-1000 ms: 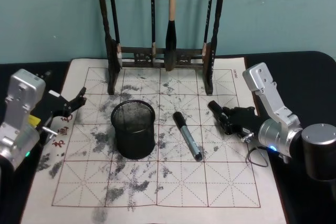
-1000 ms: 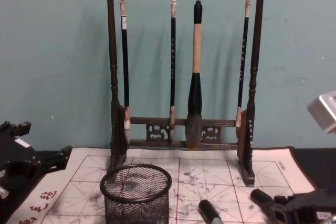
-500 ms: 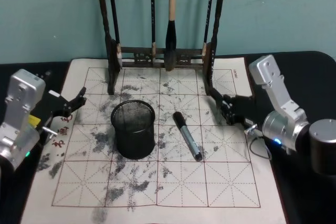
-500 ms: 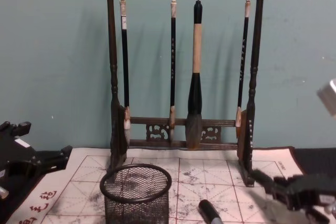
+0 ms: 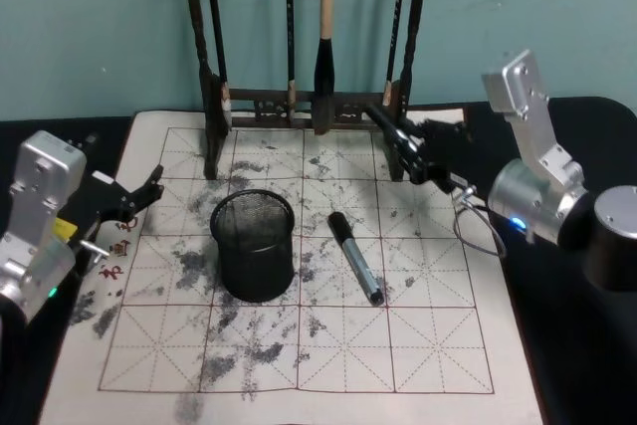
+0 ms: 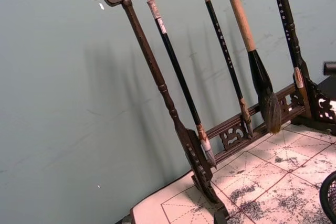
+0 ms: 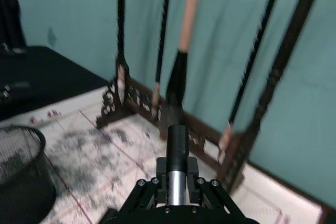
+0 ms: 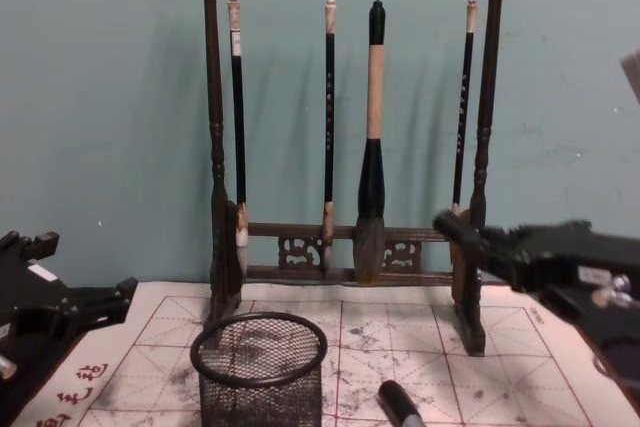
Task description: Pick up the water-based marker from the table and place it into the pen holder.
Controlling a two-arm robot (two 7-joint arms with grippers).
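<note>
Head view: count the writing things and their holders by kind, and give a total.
Hanging brushes: 4
Markers: 2, one lying on the mat at, one held in the right gripper at
Pen holder: 1
Brush rack: 1
Total: 8

Right gripper (image 5: 416,154) is raised over the far right part of the mat, fingers clamped on the held marker (image 7: 177,145). It has a black cap and silver barrel, with the cap end jutting past the fingers.

The lying marker (image 5: 355,258), black cap and grey barrel, lies flat on the white red-gridded mat (image 5: 438,345) of the dark table (image 5: 572,385). It is below the claw, nearer the robot and slightly to the claw's left.

The pen holder (image 5: 254,246) is a round black mesh cup. It stands upright, left of the lying marker and apart from it, well apart from the claw.
</note>
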